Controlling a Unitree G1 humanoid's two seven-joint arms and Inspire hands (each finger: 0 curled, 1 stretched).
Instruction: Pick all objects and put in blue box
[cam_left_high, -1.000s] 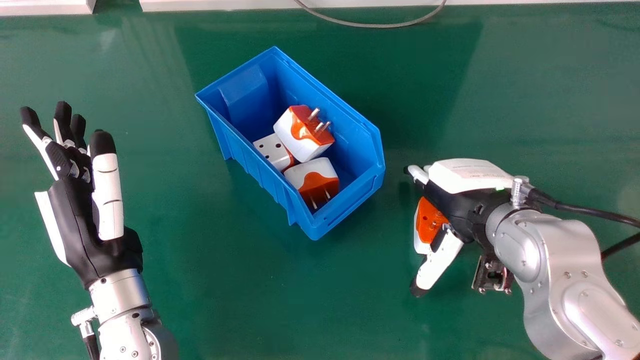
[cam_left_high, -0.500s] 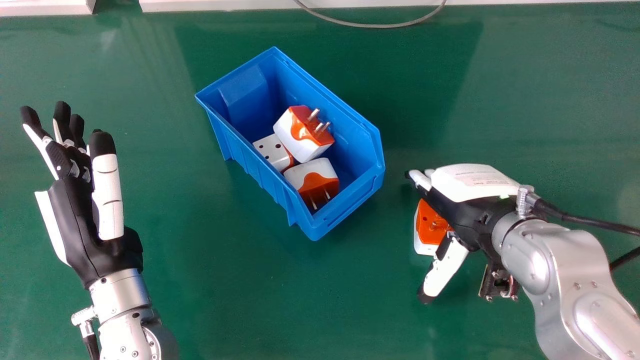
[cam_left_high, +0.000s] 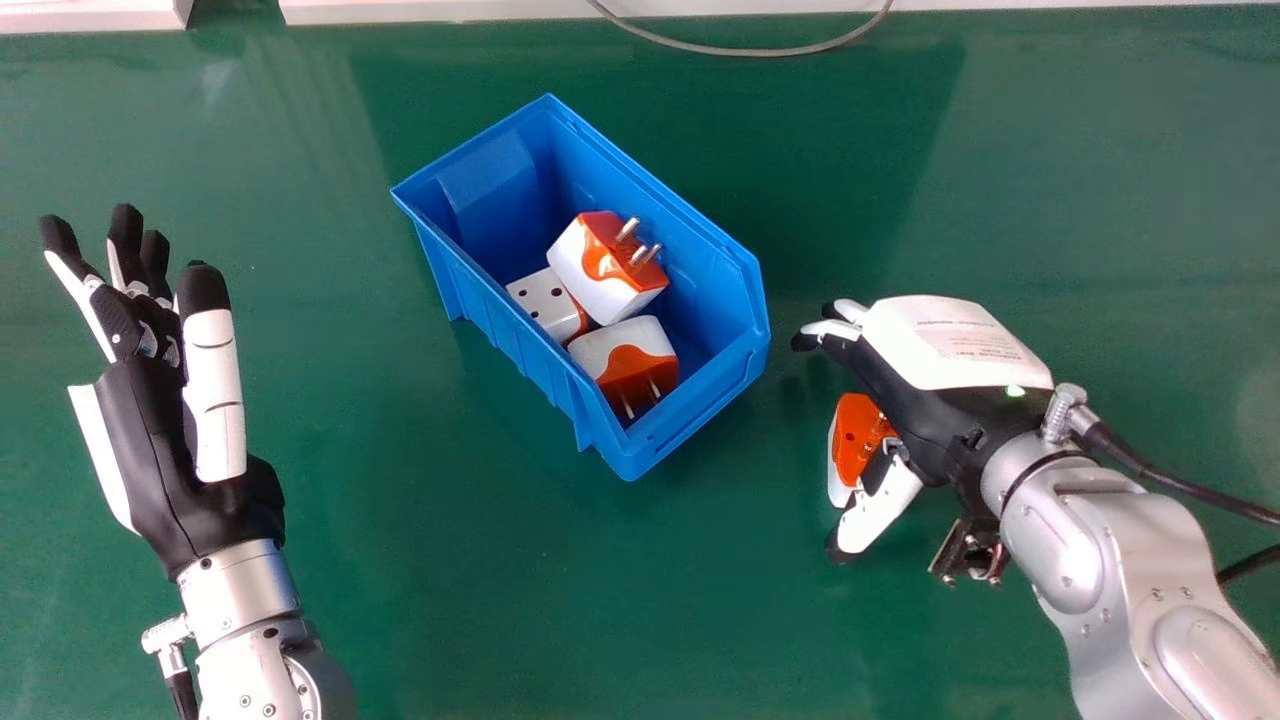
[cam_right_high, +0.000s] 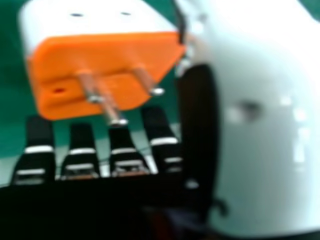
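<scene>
Green tabletop (cam_left_high: 500, 600) underlies the blue box (cam_left_high: 490, 190) and print-marked right hand (cam_left_high: 940, 345).

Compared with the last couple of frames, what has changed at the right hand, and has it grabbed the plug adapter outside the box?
The right robot hand has turned slightly: its fingers extend a little farther left and its thumb has swung forward. It has visibly taken hold of nothing. The loose adapter, blue box, three adapters inside and left robot hand look unchanged.
</scene>
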